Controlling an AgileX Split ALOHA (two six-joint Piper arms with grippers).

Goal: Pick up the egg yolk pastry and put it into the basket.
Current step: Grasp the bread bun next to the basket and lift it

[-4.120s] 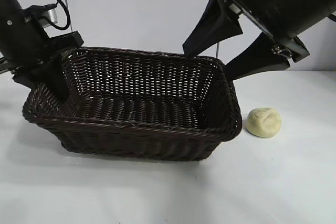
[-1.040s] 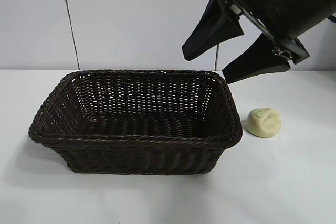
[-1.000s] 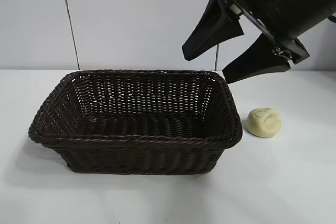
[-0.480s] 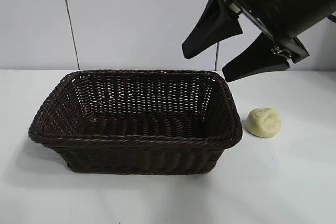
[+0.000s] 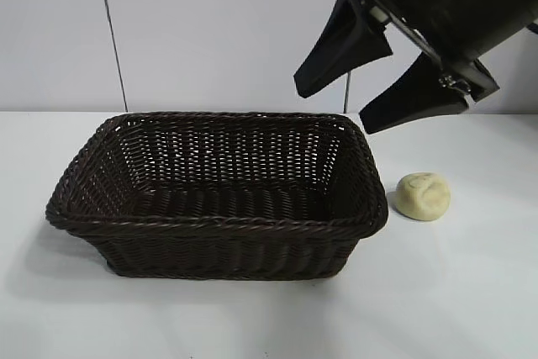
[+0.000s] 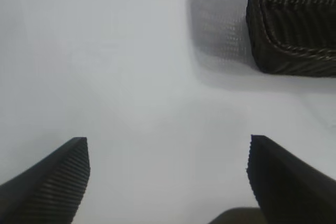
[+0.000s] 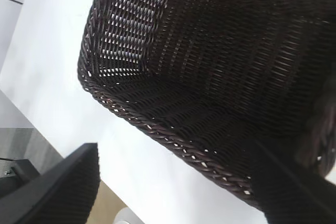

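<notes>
Our right gripper (image 5: 332, 107) hangs spread wide above the basket's (image 5: 217, 224) far right corner; our left gripper (image 6: 168, 182), also agape, sits over bare table (image 5: 454, 292). We read no writing; the egg yolk pastry (image 5: 423, 196) lies just beside the basket

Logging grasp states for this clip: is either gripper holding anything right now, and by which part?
Nothing is held. The right gripper hangs open above the basket; the left gripper is open over bare table. The egg yolk pastry lies untouched.
</notes>
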